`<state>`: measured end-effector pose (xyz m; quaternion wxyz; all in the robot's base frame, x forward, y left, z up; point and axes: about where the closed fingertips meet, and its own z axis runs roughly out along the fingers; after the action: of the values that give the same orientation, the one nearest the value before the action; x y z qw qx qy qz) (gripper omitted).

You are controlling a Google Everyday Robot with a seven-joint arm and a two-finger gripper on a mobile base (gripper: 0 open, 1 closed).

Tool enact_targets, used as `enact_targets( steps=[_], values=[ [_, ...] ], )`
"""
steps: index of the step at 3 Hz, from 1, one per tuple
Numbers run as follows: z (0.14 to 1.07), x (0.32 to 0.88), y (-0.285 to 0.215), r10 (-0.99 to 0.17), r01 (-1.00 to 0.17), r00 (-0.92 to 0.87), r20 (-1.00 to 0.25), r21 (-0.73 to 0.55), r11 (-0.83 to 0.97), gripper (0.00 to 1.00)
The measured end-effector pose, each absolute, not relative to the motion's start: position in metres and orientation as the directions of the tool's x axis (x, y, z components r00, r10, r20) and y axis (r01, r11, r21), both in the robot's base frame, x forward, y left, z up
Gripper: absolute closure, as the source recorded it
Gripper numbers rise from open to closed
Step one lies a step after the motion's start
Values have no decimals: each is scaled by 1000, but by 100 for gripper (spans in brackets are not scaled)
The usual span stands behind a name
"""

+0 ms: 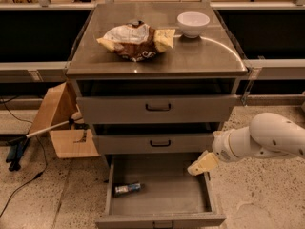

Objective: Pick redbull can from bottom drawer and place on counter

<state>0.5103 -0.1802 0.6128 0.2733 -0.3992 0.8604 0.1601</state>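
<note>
The redbull can [127, 189] lies on its side at the left of the open bottom drawer [162, 217]. My gripper [202, 163] hangs at the end of the white arm over the drawer's right rear corner, well to the right of the can and above it. It holds nothing that I can see. The counter [200, 56] is the grey steel top of the cabinet, above the two closed drawers.
A yellow-brown-white snack bag [136, 39] and a white bowl [193, 23] sit on the counter. An open cardboard box [62, 125] stands on the floor left of the cabinet, with cables [19, 147] beside it. Dark shelving flanks the cabinet.
</note>
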Motion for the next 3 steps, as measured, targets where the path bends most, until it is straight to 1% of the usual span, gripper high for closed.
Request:
enact_targets(
  steps=[2, 3],
  values=[
    [581, 513, -166, -670, -850, -446, -593, 47, 525, 0],
    [552, 515, -152, -703, -907, -371, -607, 73, 416, 0]
  ],
)
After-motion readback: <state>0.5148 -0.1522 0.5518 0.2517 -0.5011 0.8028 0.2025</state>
